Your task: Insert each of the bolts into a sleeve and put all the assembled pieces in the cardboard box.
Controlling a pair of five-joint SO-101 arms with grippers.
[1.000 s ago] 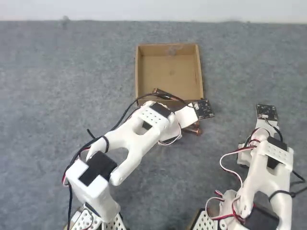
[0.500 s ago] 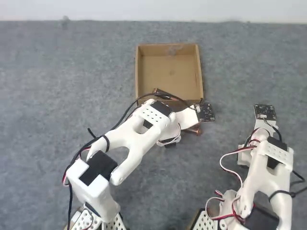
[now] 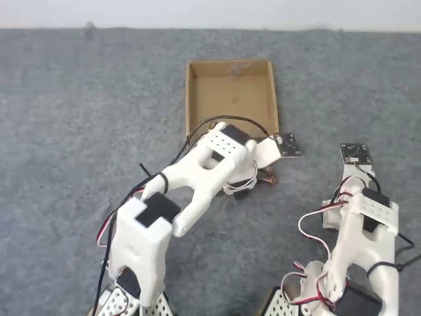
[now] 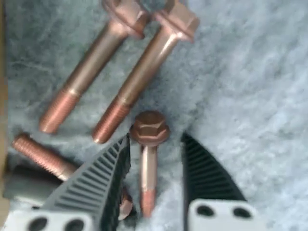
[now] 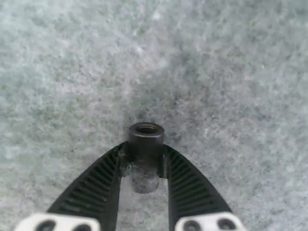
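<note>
Right now one copper bolt [image 4: 148, 163] lies on the grey surface [image 3: 66, 131] between the spread jaws of the left gripper [image 4: 155, 140], which grips nothing. A second bolt [image 4: 91, 72] and a third bolt [image 4: 144, 72] lie side by side just beyond it, with a fourth bolt [image 4: 38, 153] nearby. All are beside the near right corner of the cardboard box [image 3: 273, 99], which sits toward the surface's far edge. Toward the right edge, the right gripper [image 5: 144, 148] is clamped on a dark sleeve [image 5: 145, 137].

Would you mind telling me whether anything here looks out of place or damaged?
Nothing stands out: the bolts lie loose on the carpet, the right gripper holds a sleeve, and the cardboard box looks undamaged.
</note>
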